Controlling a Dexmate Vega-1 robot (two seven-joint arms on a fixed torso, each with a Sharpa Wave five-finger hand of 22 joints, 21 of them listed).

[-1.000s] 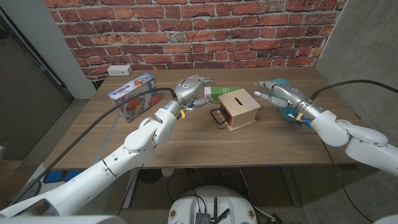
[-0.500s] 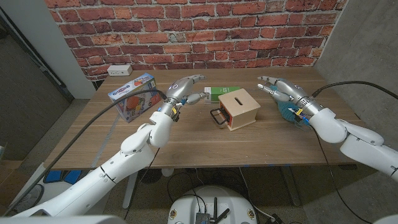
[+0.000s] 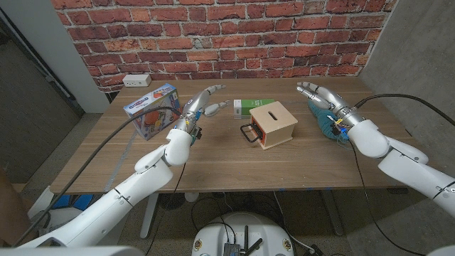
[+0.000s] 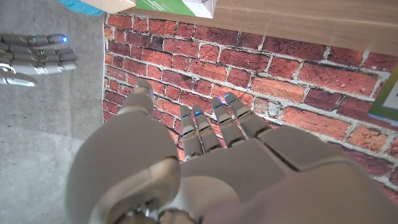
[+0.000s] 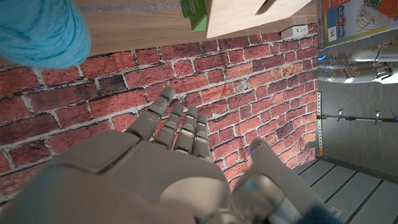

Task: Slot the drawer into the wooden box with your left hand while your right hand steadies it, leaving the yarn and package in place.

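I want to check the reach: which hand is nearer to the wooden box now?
Right, slightly. The left hand hangs open beside the wooden box, toward the toy package. The right hand is raised open on the other side, above the yarn.

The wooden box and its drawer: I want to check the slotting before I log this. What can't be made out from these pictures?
- Drawer, head view: only the dark handle at the wooden box's front shows; how deep it sits is hidden by the box.
- Green package, head view: partly hidden behind the box; print too small.
- Yarn, head view: largely covered by the right hand and its wrist.
- Box, right wrist view: cut off by the edge.
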